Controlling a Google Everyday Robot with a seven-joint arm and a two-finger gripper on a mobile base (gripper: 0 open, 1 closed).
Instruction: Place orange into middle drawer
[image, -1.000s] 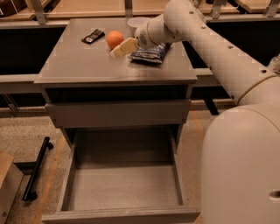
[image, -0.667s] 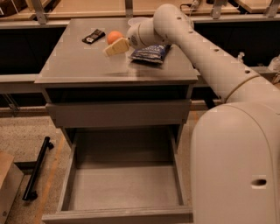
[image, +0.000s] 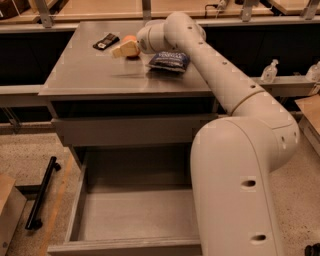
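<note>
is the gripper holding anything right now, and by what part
No, nothing. The gripper sits right against the orange on the cabinet top, covering its front, but is open.

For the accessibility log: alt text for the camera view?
The robot arm's gripper is at the orange on the grey cabinet top, between a dark packet and a blue chip bag. Below, a wide drawer stands pulled open, its floor bare.

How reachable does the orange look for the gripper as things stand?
Probably yes: the gripper is right at the orange on the cabinet top, nothing between them; the blue chip bag lies off to one side.
</note>
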